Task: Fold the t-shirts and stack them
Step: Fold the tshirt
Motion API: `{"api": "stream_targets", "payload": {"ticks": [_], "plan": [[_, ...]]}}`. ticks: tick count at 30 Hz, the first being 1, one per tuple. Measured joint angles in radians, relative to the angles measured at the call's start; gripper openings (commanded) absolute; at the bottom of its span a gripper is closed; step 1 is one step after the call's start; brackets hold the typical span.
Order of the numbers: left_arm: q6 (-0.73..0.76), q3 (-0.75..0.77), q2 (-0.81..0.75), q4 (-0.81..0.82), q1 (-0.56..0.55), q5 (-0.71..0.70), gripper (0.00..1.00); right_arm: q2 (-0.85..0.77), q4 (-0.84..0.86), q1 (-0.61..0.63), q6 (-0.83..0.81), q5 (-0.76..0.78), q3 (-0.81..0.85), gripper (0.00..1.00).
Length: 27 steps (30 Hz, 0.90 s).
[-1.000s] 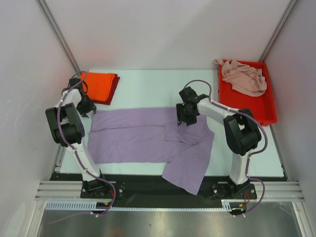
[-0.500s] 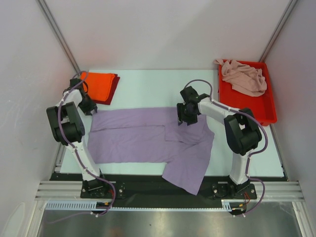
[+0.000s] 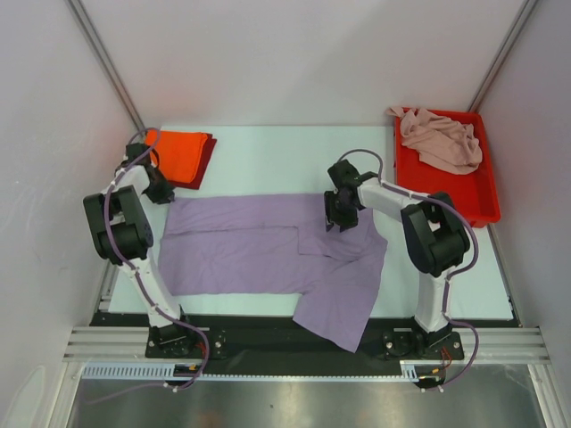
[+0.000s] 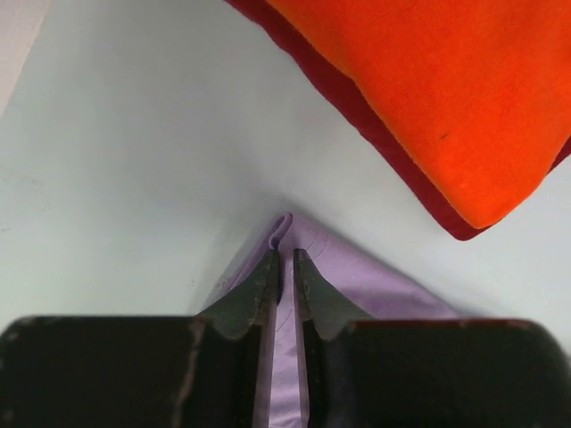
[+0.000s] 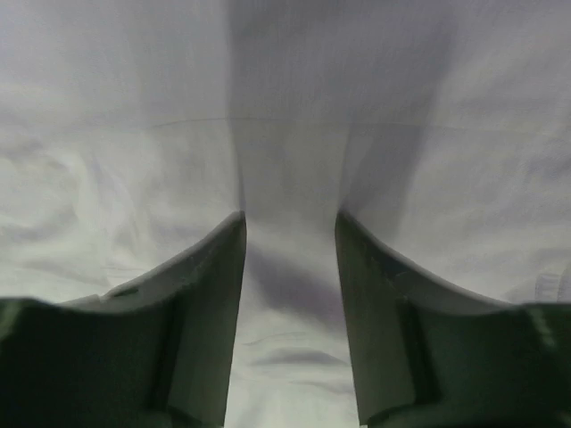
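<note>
Clearly the lavender shirt (image 3: pixel 259 245) is the one being folded. It lies spread across the middle of the table (image 3: pixel 268 152), with one flap draped over the near edge. The left gripper (image 4: pixel 285 260) pinches its far-left corner. The right gripper (image 5: pixel 290 223) rests on the shirt's right part with its jaws spread, holding nothing. Next, I judge, it must close there so both can draw the shirt nearward. The orange-red shirt (image 3: pixel 177 153) sits folded on the dark red shirt (image 3: pixel 208 159) at the far-left corner. The pink shirt (image 3: pixel 442 138) lies crumpled in the tray (image 3: pixel 446 194) at the far-right corner.
</note>
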Motion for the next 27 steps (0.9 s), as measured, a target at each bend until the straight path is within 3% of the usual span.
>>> {"api": "stream_targets", "payload": {"ticks": [9, 17, 21, 24, 27], "plan": [[0.000, -0.039, -0.043, 0.095, 0.000, -0.001, 0.18, 0.001, 0.023, -0.050, 0.071, -0.080, -0.018, 0.48], [0.002, -0.057, -0.041, 0.131, 0.000, -0.020, 0.08, 0.002, 0.022, -0.064, 0.090, -0.093, -0.018, 0.48], [0.007, -0.065, -0.044, 0.136, 0.000, -0.045, 0.42, 0.002, 0.022, -0.068, 0.090, -0.100, -0.018, 0.49], [0.000, -0.138, -0.090, 0.166, 0.000, -0.069, 0.48, 0.002, 0.022, -0.068, 0.090, -0.103, -0.018, 0.48], [0.000, -0.185, -0.138, 0.158, 0.000, -0.082, 0.45, 0.002, 0.023, -0.068, 0.090, -0.103, -0.018, 0.49]]}}
